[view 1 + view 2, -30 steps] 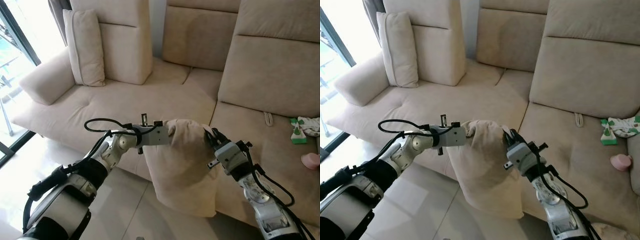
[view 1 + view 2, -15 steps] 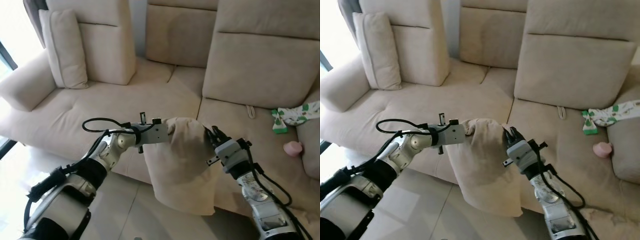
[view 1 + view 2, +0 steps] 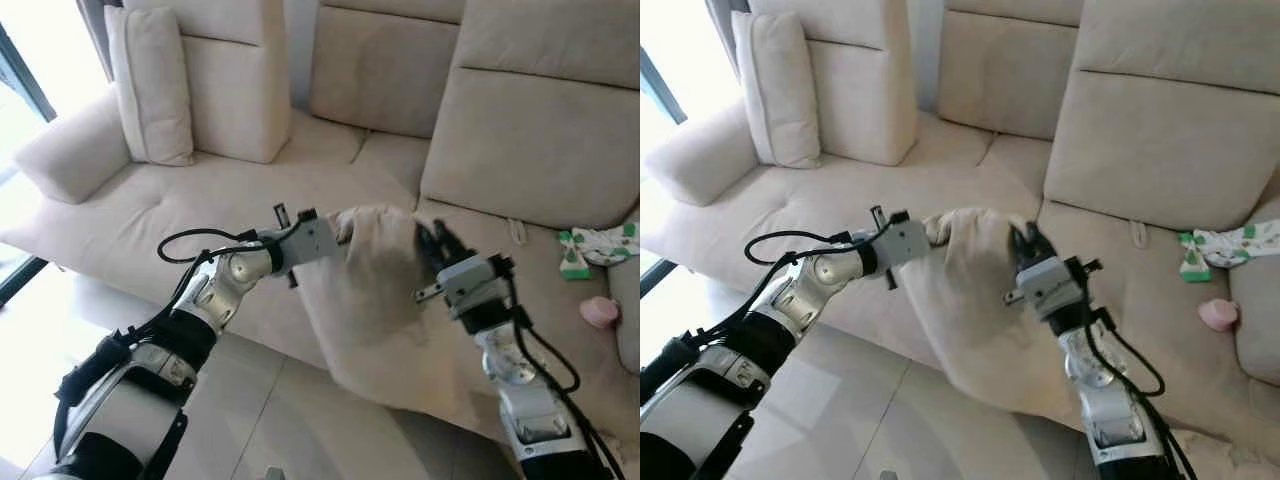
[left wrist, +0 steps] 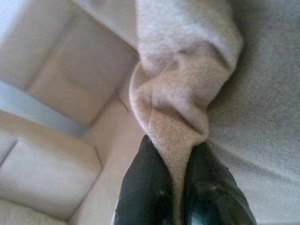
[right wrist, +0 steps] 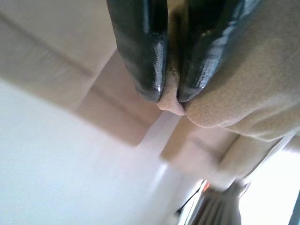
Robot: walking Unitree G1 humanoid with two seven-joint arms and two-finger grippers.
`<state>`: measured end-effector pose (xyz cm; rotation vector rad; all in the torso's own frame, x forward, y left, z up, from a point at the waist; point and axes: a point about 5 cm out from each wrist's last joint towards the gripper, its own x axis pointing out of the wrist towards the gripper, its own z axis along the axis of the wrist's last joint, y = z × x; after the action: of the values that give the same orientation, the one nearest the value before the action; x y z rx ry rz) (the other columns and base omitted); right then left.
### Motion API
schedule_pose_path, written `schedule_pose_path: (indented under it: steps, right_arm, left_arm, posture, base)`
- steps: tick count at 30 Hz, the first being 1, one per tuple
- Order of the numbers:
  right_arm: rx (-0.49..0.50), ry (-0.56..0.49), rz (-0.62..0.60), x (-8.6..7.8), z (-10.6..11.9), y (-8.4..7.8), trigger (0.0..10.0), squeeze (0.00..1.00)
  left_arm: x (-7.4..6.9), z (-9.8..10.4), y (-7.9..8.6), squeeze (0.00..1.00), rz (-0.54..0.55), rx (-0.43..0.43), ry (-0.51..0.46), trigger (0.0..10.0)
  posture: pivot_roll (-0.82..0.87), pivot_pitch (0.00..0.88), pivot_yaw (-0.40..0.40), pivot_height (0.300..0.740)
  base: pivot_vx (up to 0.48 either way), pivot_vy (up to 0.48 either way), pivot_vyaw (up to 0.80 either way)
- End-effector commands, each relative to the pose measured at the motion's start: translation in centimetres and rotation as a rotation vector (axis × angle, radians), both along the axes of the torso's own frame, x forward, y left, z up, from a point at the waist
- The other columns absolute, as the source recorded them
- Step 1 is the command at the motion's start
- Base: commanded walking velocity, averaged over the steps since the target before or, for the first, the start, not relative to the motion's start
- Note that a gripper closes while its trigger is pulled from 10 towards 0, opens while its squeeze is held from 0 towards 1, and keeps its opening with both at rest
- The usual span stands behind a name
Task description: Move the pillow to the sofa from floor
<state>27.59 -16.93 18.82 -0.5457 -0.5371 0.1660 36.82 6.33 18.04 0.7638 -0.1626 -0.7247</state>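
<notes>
Near the centre of the left eye view, the beige pillow [image 3: 375, 290] hangs between the two arms in front of the sofa [image 3: 230, 195], its top edge held above the seat cushions and its lower part draping down toward the tiled floor [image 3: 290, 420]. The left gripper [image 3: 338, 228] is clamped on the pillow's upper left corner, and the right gripper [image 3: 428, 240] is clamped on its upper right corner. The left wrist view adds the detail of that hold: a bunched fold of fabric is pinched tight between the two black fingers [image 4: 140, 192], with sofa back cushions behind. The right wrist view shows its fingers [image 5: 140, 51] closed on a thin edge of cloth. Toward the upper left of the eye views a second pillow [image 3: 150, 85] stands upright against the backrest, and at the right edge lie a green-patterned cloth [image 3: 595, 248] and a small pink object [image 3: 600, 311].
</notes>
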Motion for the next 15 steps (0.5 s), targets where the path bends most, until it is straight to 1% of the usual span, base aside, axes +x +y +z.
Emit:
schedule_pose_path:
  steps: [1,3,5,11,15]
  right_arm:
    - [0.007,-0.074,0.047,-0.29,1.47,0.99,10.0,0.00]
    - [0.003,-0.067,0.047,-0.33,1.22,0.94,10.0,0.00]
    - [-0.001,-0.052,0.053,-0.44,0.80,1.00,10.0,0.00]
    - [-0.001,-0.044,0.053,-0.43,0.73,1.09,10.0,0.00]
    - [-0.002,-0.037,0.053,-0.39,0.66,1.13,10.0,0.00]
  left_arm:
    - [-0.24,3.11,-1.41,0.00,-0.067,-0.104,-0.113,10.0]
    - [-0.34,3.32,-1.50,0.00,-0.075,-0.125,-0.118,10.0]
    - [-0.57,3.50,-1.56,0.00,-0.088,-0.127,-0.147,10.0]
    - [-0.71,3.78,-1.60,0.00,-0.098,-0.144,-0.161,10.0]
    - [-0.81,3.98,-1.72,0.00,-0.109,-0.155,-0.169,10.0]
  posture:
    - [-0.13,0.000,0.048,0.740]
    - [-0.13,0.000,0.047,0.740]
    - [-0.13,0.000,0.046,0.740]
    - [-0.13,0.000,0.045,0.740]
    - [-0.13,0.000,0.046,0.740]
  base:
    - [0.000,0.000,0.00]
    - [0.000,0.000,0.00]
    - [0.000,0.000,0.00]
    - [0.000,0.000,0.00]
    - [0.287,0.000,0.00]
